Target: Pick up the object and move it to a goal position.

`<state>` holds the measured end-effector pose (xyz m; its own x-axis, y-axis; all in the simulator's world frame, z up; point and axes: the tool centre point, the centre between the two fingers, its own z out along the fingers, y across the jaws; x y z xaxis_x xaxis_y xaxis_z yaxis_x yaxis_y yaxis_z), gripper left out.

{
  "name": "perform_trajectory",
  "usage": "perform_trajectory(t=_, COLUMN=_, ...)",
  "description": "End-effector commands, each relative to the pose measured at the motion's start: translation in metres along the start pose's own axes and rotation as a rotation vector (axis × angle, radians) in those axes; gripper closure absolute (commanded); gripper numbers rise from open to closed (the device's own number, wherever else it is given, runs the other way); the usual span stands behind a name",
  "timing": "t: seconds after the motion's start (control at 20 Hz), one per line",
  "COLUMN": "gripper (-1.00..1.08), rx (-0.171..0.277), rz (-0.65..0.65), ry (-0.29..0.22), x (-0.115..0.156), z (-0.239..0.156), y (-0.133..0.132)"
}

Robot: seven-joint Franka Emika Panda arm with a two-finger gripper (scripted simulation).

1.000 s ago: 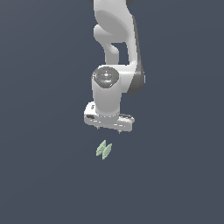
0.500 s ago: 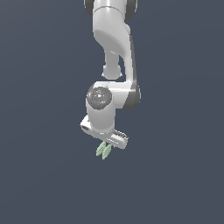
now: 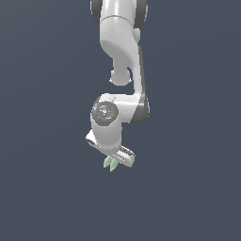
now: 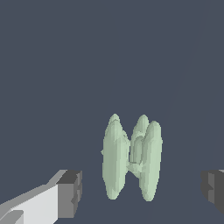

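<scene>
The white Panda arm [image 3: 121,66] is reaching down over the dark floor, its gripper [image 3: 114,160] standing spread wide with fingertips [image 4: 70,194] flanking, not touching, the pale green two-lobed object [image 4: 131,157]. Grasping, lifting and carrying to the goal are all remaining.

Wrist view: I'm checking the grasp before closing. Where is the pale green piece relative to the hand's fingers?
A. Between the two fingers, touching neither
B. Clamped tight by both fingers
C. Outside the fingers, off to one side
A: the pale green piece sits in the gap, with clear space to each of the fingers of the open hand.
</scene>
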<state>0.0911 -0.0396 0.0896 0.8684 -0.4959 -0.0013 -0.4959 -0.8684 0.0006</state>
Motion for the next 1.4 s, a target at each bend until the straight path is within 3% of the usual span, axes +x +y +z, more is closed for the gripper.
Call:
perform_trajectory(t=0.0, gripper=-0.92, rx=0.0, rz=0.0, ry=0.0, x=0.0, z=0.0, y=0.0)
perform_trajectory(t=0.55, gripper=-0.92, rx=0.001, rz=0.004, ry=0.001, x=0.0, z=0.046, y=0.0)
perform_trajectory(t=0.85, gripper=-0.92, rx=0.001, rz=0.005, ry=0.001, x=0.001, z=0.05, y=0.0)
perform_trajectory(t=0.9, gripper=1.08, rx=0.001, rz=0.005, ry=0.001, x=0.001, z=0.05, y=0.0)
perform_trajectory(t=1.35, gripper=1.08, rx=0.001, rz=0.005, ry=0.001, x=0.001, z=0.05, y=0.0)
